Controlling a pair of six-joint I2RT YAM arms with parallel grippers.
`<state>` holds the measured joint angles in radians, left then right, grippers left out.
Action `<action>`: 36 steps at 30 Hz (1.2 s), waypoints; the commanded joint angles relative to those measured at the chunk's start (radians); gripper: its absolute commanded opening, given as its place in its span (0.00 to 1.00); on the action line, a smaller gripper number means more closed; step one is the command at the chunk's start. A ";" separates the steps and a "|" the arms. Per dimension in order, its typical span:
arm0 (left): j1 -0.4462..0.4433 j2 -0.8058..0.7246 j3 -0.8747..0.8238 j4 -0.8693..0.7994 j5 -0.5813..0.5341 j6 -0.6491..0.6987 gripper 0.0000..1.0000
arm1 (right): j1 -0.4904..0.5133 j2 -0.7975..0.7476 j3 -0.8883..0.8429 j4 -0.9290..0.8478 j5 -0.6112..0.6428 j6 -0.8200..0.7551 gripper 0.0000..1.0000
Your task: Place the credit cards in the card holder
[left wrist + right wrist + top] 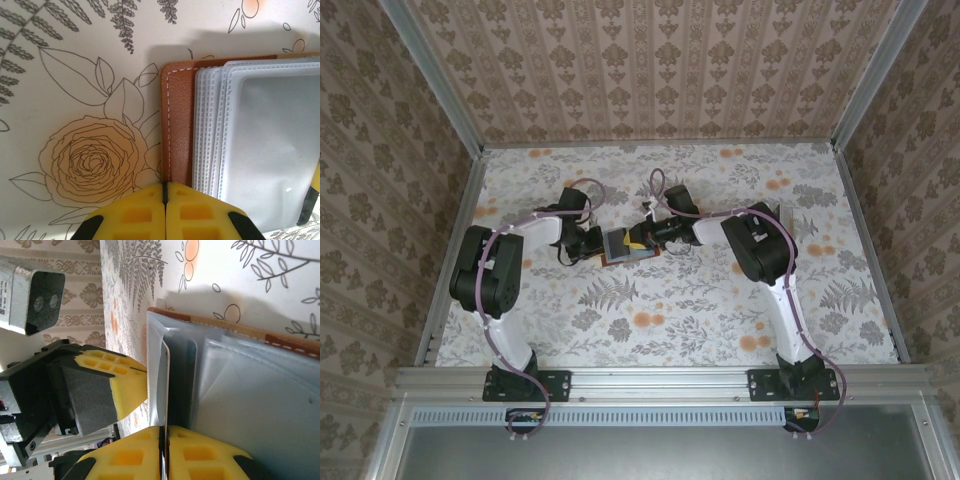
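The left claw (165, 200) is closed at the open card holder's (177, 125) edge, while the right claw (164, 440) pinches a credit card (161, 380).

On the floral-printed tabletop (720, 310), 2 hands meet at a small reddish-brown leather-like card holder (620, 250) (open, greyish inside showing): left hand (592, 243) at its left edge, right hand (646, 240) at its right.

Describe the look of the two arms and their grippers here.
Left arm and right arm match: bulky black joint housings, white links, black bases, and a mauve cable looping along each. Left gripper and right gripper have yellow fingers with square moulded pockets on black mounts.
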<state>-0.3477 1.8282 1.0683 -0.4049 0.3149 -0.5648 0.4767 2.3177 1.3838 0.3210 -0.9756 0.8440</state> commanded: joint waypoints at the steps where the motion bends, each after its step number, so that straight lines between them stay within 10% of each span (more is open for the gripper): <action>1: -0.013 0.055 -0.049 0.031 0.041 -0.001 0.06 | 0.069 0.054 0.048 -0.084 0.036 0.005 0.13; 12: 0.021 0.017 -0.097 0.069 0.071 -0.001 0.06 | 0.083 0.037 0.111 -0.308 0.039 -0.131 0.19; 25: 0.043 -0.101 -0.159 0.079 0.097 0.001 0.08 | 0.069 -0.145 0.195 -0.728 0.361 -0.380 0.32; 36: 0.045 -0.088 -0.184 0.107 0.087 0.003 0.09 | 0.069 -0.186 0.119 -0.671 0.380 -0.364 0.32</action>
<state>-0.3103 1.7359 0.9089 -0.2756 0.4156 -0.5652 0.5472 2.1506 1.5322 -0.3614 -0.5938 0.4744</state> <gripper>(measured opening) 0.086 0.321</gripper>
